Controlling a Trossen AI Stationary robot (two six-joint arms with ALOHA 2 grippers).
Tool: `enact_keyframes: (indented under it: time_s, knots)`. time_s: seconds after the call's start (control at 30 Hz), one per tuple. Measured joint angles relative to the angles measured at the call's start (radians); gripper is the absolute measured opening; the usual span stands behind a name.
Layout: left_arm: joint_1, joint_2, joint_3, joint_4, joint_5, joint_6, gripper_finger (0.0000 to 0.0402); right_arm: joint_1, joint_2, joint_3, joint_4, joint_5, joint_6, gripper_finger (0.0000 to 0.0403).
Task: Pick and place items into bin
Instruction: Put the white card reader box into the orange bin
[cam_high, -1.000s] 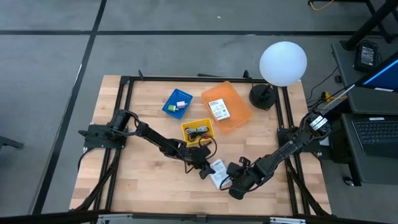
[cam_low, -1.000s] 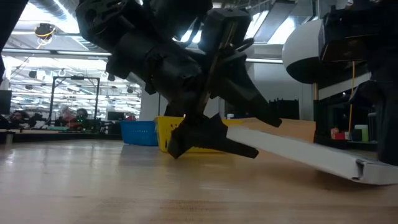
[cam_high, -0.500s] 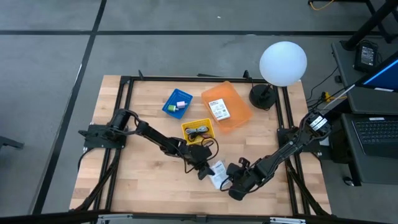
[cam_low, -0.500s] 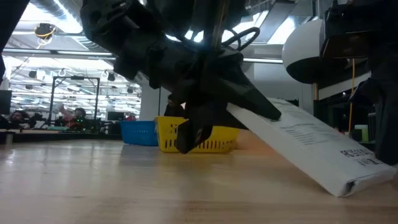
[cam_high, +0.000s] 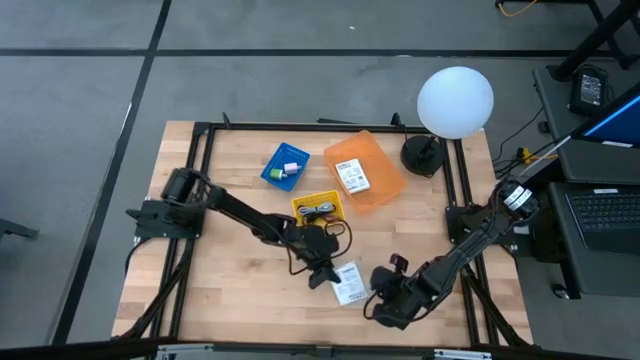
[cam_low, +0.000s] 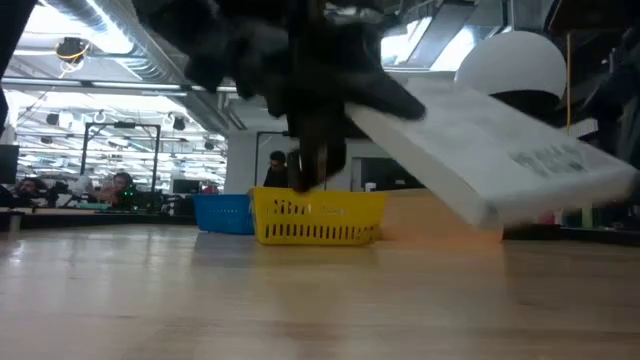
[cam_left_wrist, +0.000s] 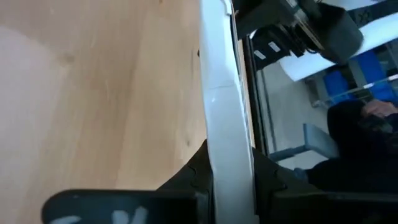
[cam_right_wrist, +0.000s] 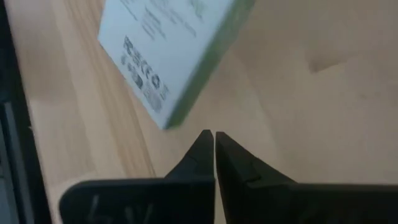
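Note:
A white labelled packet (cam_high: 349, 284) hangs clear of the wooden table near its front middle, with my left gripper (cam_high: 327, 275) shut on it. In the low view the packet (cam_low: 485, 150) is tilted in the air, well above the tabletop. Just right of the packet and nearer the front edge, my right gripper (cam_high: 386, 306) is shut and holds nothing. Its wrist view shows the closed fingers (cam_right_wrist: 214, 149) a little short of the packet (cam_right_wrist: 168, 50). A second white packet (cam_high: 353, 176) lies in the orange bin (cam_high: 385, 180). My left gripper pinches the packet's two flat faces (cam_left_wrist: 227, 165) between its two fingers, at the end toward the table's left. The fingers (cam_left_wrist: 198, 169) slant down from the left. The packet is seen edge-on, lifted clear and tilted, its free end lower.
A yellow bin (cam_high: 318, 210) with a dark cord in it stands just behind the left gripper. A blue bin (cam_high: 285, 165) with small pieces is farther back. A white globe lamp (cam_high: 455, 100) stands at the back right. A black frame (cam_high: 200, 200) borders the table.
My left gripper has shut on the white packet and risen, turning at the wrist. The packet, whose one end lay on the table, now hangs clear and tilted. My right gripper, still shut, has backed off toward the near edge and risen a little.

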Motion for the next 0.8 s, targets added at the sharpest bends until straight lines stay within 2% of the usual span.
enact_keyframes:
  time_s: [0.17,0.27,0.53,0.7,0.8]
  knots:
    - [0.000,-0.109,-0.002,-0.151,-0.045,0.096,0.0038,0.006,-0.037,0.003,-0.015,0.051,-0.002,0.0000]
    - [0.000,-0.202,-0.001,-0.228,-0.106,0.180,0.0038,0.007,-0.063,0.003,-0.007,0.068,-0.029,0.0000]
    - [0.002,-0.409,0.000,-0.386,-0.369,0.428,0.0038,0.007,-0.090,0.004,0.063,0.158,-0.183,0.0000]
    - [0.004,-0.458,-0.045,-0.375,-0.437,0.510,0.0038,0.007,-0.090,-0.019,0.140,0.343,-0.192,0.0000]
    - [0.008,-0.457,-0.101,-0.299,-0.444,0.543,0.0038,0.007,-0.089,-0.080,0.261,0.381,-0.230,0.0000]
